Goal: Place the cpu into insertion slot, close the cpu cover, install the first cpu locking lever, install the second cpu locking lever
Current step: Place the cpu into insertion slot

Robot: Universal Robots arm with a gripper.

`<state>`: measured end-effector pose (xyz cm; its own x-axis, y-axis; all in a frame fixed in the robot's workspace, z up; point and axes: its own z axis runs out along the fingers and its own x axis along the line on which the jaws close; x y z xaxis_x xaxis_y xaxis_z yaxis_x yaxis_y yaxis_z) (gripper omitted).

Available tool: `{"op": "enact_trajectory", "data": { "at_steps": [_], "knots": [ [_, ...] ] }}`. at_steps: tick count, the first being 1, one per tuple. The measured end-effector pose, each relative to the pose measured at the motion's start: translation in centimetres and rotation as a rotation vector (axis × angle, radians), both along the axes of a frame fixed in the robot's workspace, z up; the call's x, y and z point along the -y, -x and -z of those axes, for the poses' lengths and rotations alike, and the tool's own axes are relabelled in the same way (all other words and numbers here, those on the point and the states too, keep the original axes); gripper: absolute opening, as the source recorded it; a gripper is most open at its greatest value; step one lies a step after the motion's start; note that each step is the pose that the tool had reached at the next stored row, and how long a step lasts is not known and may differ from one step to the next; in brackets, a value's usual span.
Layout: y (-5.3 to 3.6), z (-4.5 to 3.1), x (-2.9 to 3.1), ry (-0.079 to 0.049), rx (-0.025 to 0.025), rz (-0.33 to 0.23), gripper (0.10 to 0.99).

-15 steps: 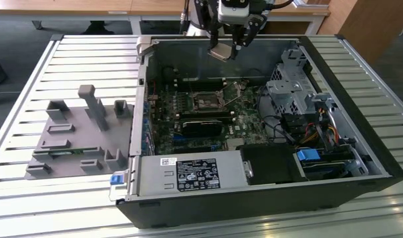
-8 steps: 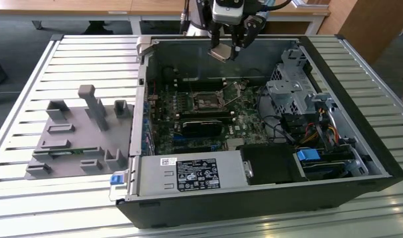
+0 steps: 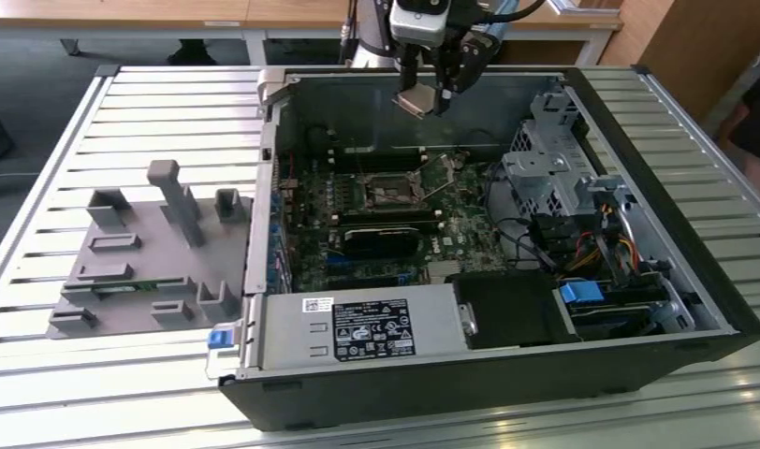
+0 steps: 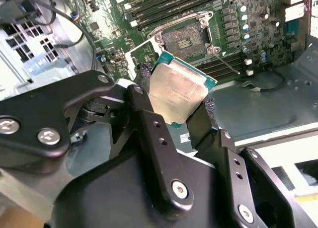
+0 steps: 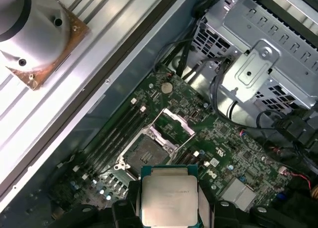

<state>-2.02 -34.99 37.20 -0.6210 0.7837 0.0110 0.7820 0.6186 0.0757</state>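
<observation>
Between the tool's fingers, the cpu sits clamped.

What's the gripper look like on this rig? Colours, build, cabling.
The gripper is matte black: two jointed linkage fingers of flat bars pinned with silver screws. In the exterior view its body is pale grey and black, with black cables looping off it.

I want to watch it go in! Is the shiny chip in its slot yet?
Out. The gripper holds the cpu above the green board, and the insertion slot sits empty.
</observation>
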Motion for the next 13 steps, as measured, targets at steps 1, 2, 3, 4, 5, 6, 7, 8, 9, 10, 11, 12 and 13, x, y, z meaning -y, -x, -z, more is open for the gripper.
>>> {"op": "enact_trajectory", "data": {
  "at_steps": [1, 2, 3, 4, 5, 6, 7, 8, 9, 10, 11, 12, 13],
  "knots": [
    [0.00, 0.01, 0.00, 0.000, 0.0001, 0.013, 0.541],
    [0.00, 0.02, 0.00, 0.001, 0.0000, 0.026, 0.541],
    [0.00, 0.04, 0.00, 0.001, 0.0001, 0.040, 0.541],
    [0.00, 0.05, 0.00, 0.001, 0.0001, 0.053, 0.541],
    [0.00, 0.06, 0.00, 0.001, 0.0001, 0.067, 0.541],
    [0.00, 0.08, 0.00, 0.001, 0.0001, 0.080, 0.541],
    [0.00, 0.09, 0.00, 0.002, 0.0001, 0.095, 0.541],
    [0.00, 0.10, 0.00, 0.002, 0.0001, 0.108, 0.541],
    [0.00, 0.12, 0.00, 0.002, 0.0000, 0.122, 0.541],
    [0.00, 0.13, 0.00, 0.002, 0.0001, 0.136, 0.541],
    [0.00, 0.15, 0.00, 0.002, 0.0001, 0.150, 0.541],
    [0.00, 0.17, 0.00, 0.002, 0.0001, 0.165, 0.541],
    [0.00, 0.18, 0.00, 0.002, 0.0000, 0.180, 0.541]
  ]
}}
